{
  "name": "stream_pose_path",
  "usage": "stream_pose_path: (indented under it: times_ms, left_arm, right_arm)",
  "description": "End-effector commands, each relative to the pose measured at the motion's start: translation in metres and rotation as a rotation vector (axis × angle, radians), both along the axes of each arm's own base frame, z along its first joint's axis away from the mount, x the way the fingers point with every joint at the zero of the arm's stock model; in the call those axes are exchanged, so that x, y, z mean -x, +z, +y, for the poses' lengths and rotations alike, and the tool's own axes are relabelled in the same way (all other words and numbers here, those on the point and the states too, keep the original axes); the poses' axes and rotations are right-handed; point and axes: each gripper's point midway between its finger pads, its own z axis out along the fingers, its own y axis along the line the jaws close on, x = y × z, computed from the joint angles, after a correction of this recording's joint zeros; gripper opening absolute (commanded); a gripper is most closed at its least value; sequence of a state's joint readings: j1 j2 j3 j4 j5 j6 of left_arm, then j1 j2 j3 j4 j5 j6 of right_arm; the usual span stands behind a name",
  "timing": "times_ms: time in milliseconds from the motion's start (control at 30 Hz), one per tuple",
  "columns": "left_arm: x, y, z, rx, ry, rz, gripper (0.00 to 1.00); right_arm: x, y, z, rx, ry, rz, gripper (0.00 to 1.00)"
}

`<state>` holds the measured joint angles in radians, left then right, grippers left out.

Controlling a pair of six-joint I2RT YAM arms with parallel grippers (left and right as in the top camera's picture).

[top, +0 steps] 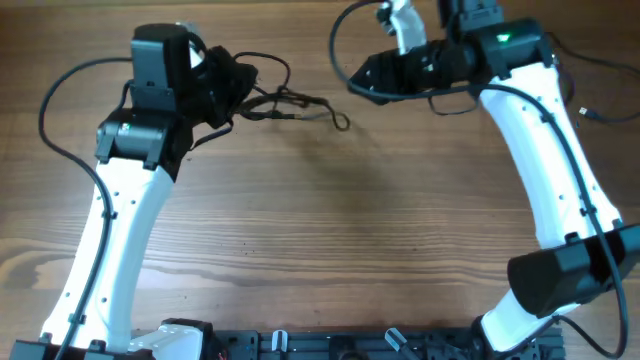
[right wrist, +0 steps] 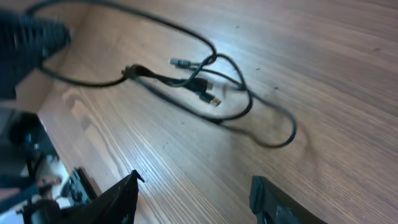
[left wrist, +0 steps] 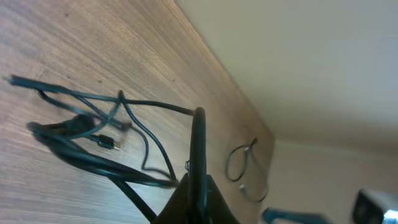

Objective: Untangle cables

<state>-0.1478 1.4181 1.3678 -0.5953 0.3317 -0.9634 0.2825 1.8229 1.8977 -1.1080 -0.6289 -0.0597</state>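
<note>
Left wrist view: left tool [left wrist: 198, 118] pressed together, pinching the cables [top: 290, 98], holding the tangle above the counter [left wrist: 93, 37]; right tool [right wrist: 194, 182] spread, ready to pull.

Matt wood-grain table [top: 350, 220] under smooth black plastic-sheathed cables [top: 300, 99], arm shells [top: 545, 150] glossy white plastic

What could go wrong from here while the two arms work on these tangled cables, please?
1. The left gripper looks shut on the cables; pulling away may drag the whole knot instead of freeing a strand.
2. The right gripper is open and apart from them; closing on the overlapping loops could catch several strands at once.
</note>
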Motion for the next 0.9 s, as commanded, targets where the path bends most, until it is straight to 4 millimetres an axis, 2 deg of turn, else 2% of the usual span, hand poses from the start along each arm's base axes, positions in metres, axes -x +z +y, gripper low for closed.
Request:
stream_pose_path:
  times_ms: [0, 100, 300, 400, 433, 500, 567, 667, 733, 867]
  left_arm:
    - [0.001, 0.018, -0.001, 0.086, 0.039, -0.005, 0.04]
    - [0.003, 0.019, -0.005, 0.103, 0.013, 0.000, 0.04]
    - [0.005, 0.014, -0.005, 0.096, 0.013, 0.020, 0.04]
    - [0.006, 0.008, -0.003, 0.086, 0.018, 0.032, 0.04]
    - [0.006, 0.007, -0.003, 0.069, 0.012, 0.028, 0.04]
    - [0.008, 0.005, -0.003, 0.042, -0.012, 0.023, 0.04]
    - [0.011, 0.002, -0.004, 0.027, -0.039, 0.027, 0.04]
    - [0.018, 0.004, -0.016, 0.005, -0.159, -0.010, 0.04]
    - [0.022, 0.007, -0.023, 0.009, -0.225, -0.031, 0.04]
    - [0.030, 0.011, -0.034, -0.010, -0.345, -0.089, 0.04]
  right_arm:
    - [0.007, -0.021, 0.022, 0.011, 0.130, -0.023, 0.60]
    - [0.008, -0.030, 0.038, 0.011, 0.171, -0.046, 0.60]
    - [0.003, -0.062, 0.065, -0.065, -0.119, 0.318, 0.69]
    - [0.006, -0.060, 0.086, -0.131, -0.098, 0.365, 0.70]
    - [0.009, -0.052, 0.099, -0.179, -0.030, 0.339, 0.70]
    - [0.008, -0.049, 0.107, -0.173, 0.062, 0.220, 0.71]
    - [-0.001, -0.055, 0.104, -0.097, 0.139, 0.053, 0.74]
    - [-0.021, -0.069, 0.086, 0.070, 0.159, -0.122, 0.74]
    - [-0.022, -0.071, 0.084, 0.125, 0.274, -0.235, 0.73]
    - [-0.017, -0.069, 0.087, 0.102, 0.306, -0.237, 0.73]
